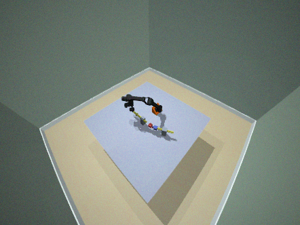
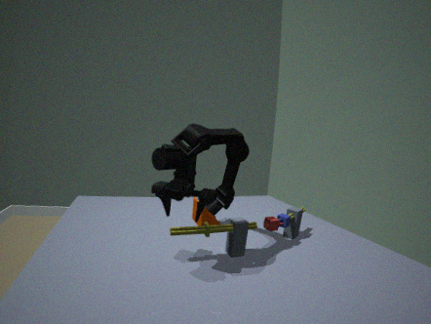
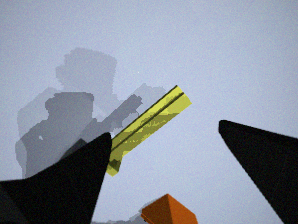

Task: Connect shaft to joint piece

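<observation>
The second shaft [image 1: 137, 115] [image 2: 187, 229] [image 3: 157, 111], yellow with a small collar [image 2: 208, 229] [image 3: 114, 167], passes through its grey block [image 1: 142, 120] [image 2: 237, 240]. Its inner end points toward the red joint piece [image 1: 150, 125] [image 2: 271, 223], with a small gap between them in the exterior view. The red piece joins a blue piece [image 1: 155, 127] [image 2: 283, 221] on the first shaft [image 1: 171, 132] [image 2: 303, 210], held in the other grey block [image 1: 164, 133] [image 2: 293, 225]. The exact direction of the opening is too small to tell. My gripper [image 2: 182, 218] [image 3: 164, 131] is open and empty, above the second shaft's outer end.
The arm's orange base [image 1: 156, 110] [image 2: 205, 216] [image 3: 170, 211] stands behind the second shaft. The arm arches from it over the outer-end side. Shadows fall on the pale blue table top [image 1: 146, 169] [image 2: 122, 298] beside the blocks.
</observation>
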`<state>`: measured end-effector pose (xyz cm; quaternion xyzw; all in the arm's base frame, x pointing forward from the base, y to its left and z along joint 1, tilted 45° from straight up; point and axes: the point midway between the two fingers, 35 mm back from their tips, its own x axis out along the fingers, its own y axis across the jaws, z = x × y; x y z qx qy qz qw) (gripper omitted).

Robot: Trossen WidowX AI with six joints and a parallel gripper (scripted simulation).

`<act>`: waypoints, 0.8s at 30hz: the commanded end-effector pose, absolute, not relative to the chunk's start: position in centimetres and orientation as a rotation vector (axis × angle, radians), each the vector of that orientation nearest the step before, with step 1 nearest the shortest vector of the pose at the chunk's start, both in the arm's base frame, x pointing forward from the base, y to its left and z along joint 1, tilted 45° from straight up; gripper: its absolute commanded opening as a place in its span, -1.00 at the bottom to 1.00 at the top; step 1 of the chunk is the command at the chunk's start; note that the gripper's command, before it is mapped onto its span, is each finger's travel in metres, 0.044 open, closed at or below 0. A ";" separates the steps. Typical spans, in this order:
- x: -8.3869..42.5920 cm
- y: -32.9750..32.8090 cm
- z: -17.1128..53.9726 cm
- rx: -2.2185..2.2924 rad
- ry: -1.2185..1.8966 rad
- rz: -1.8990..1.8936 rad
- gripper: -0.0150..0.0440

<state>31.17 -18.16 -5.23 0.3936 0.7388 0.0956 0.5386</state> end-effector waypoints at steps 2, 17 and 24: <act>31.0 -17.5 -5.9 1.041 1.810 0.094 1.00; 30.8 -16.0 -7.5 1.374 1.901 -0.396 1.00; 30.7 -15.3 -8.2 1.517 1.911 -0.645 1.00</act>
